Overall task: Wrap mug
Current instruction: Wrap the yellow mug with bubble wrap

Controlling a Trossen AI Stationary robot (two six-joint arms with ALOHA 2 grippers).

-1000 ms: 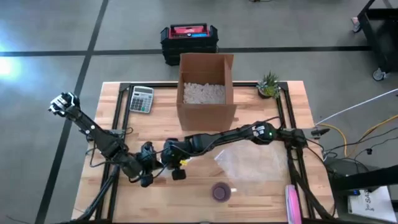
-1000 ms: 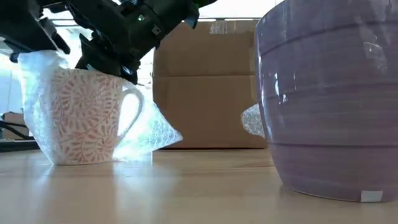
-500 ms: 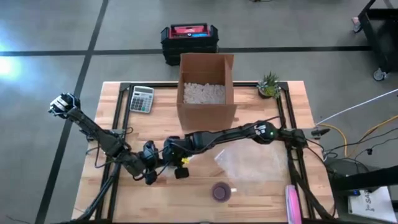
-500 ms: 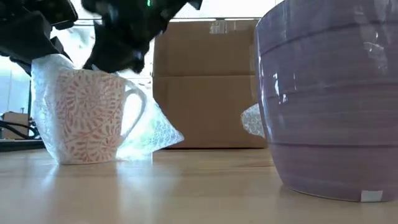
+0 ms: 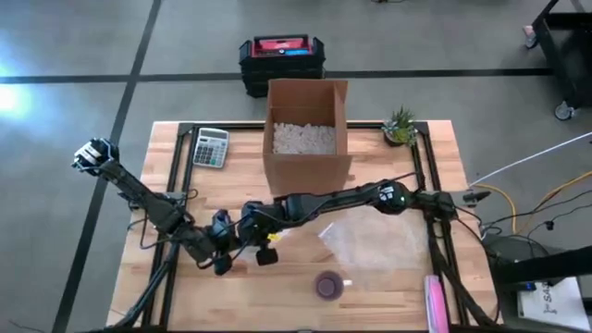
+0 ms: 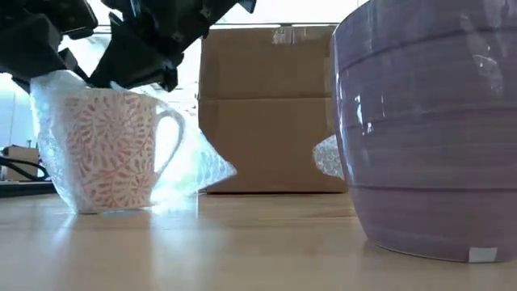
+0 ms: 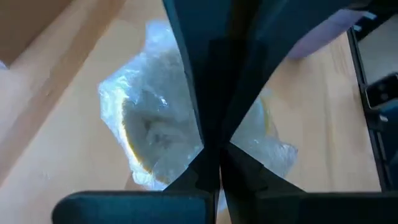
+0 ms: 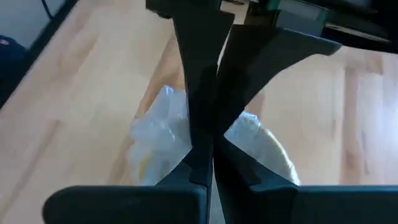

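The white ceramic mug with a red leaf pattern [image 6: 109, 149] stands upright on the wooden surface [image 5: 185, 296], left of centre and toward the near edge, with a sheet of clear bubble wrap [image 6: 190, 166] drawn up around its back and left side and trailing out past the handle on the right. Both arms meet right over it: the left claw [image 7: 211, 158] and the right claw [image 8: 202, 155] each have their fingers pressed together, and each seems to have a fold of the wrap pinched between the tips, though the dark fingers hide the contact itself, so that is a reading and not a certainty. The main danger is that the two claws pull the film in different directions: a sideways tug on the top edge could tip the mug, which has nothing steadying it but its own weight, or drag it along the surface. The wrap is slick and thin, so it could also slip out of one pinch and spring open, undoing the fold. With the two claws so close above the rim, a small misjudgement could knock them together or strike the mug's lip. The loose tail by the handle may bunch up and leave that side bare. The purple ribbed ceramic cup [image 5: 328, 284] near the front edge and the open brown cardboard box [image 5: 307, 139] farther back stand well apart.
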